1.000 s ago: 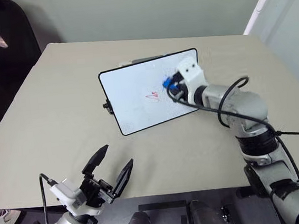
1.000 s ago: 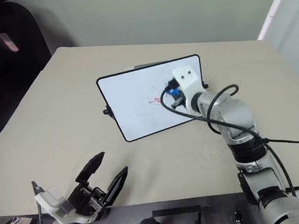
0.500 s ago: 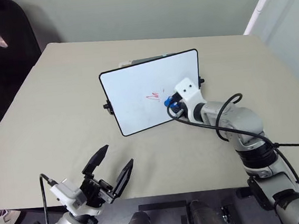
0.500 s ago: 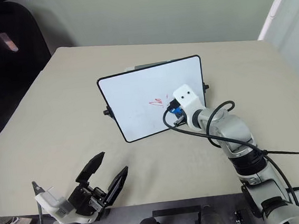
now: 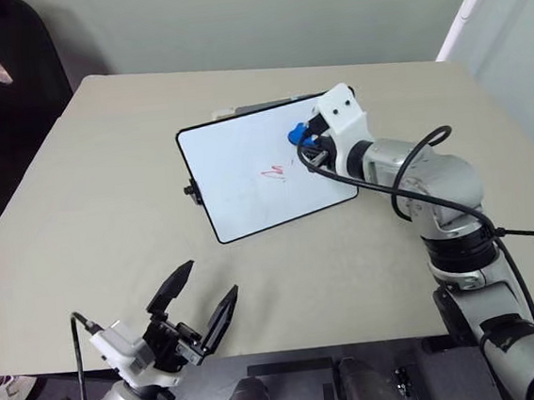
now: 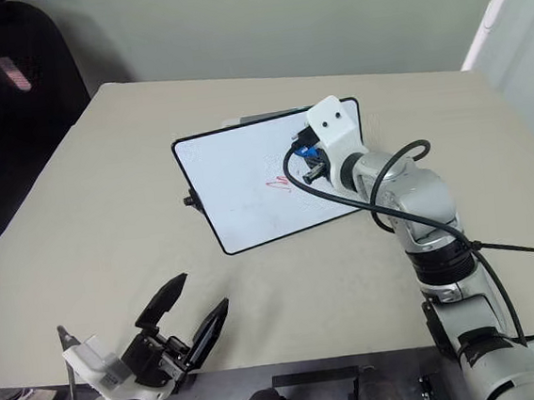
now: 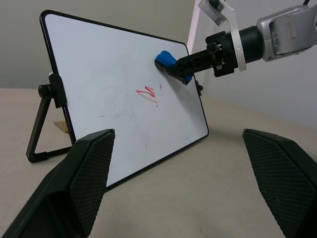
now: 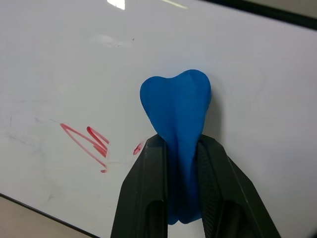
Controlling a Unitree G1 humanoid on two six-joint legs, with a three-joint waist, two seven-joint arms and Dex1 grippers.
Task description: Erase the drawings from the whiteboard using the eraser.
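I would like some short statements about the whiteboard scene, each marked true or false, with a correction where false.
1. The right hand is shut on the blue eraser. True.
2. The red drawings are fully erased. False: red marks remain on the whiteboard.
3. The left hand is open and holds nothing. True.
4. The whiteboard lies flat on the table. False: it stands tilted on a black stand.
5. The eraser covers the drawings. False: it is beside and above them.
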